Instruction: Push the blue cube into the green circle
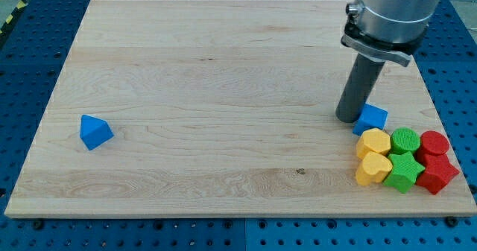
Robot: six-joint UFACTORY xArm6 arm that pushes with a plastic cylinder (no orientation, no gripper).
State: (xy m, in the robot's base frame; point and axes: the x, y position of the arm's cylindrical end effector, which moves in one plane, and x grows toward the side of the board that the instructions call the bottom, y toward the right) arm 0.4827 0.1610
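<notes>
Resting on the board at the view's right, my tip [348,118] sits just beside the blue cube [371,118], on that cube's left flank and apparently touching it; being a plain rod, it has nothing to open or close and grips nothing. The blue cube lies near the board's right edge, directly above a tight cluster of blocks. The green circle [405,140] is the nearest green member of that cluster, down and to the right of the cube, close but seemingly with a slight gap. Around it stand a yellow block [373,142] to its left, a green star [403,171] below, a second yellow block [372,168] at lower left, a red round block [434,143] to its right and a red block [437,173] at lower right. Far off, near the wooden board's [209,80] left edge, sits a blue triangular block [95,131], irrelevant to the push.

Risks, as judged: a push straight to the right would slide the cube past the circle's top; an off-centre contact could spin the cube away; too much downward bias would drive it into the upper yellow block and scatter the cluster towards the board's edge.
</notes>
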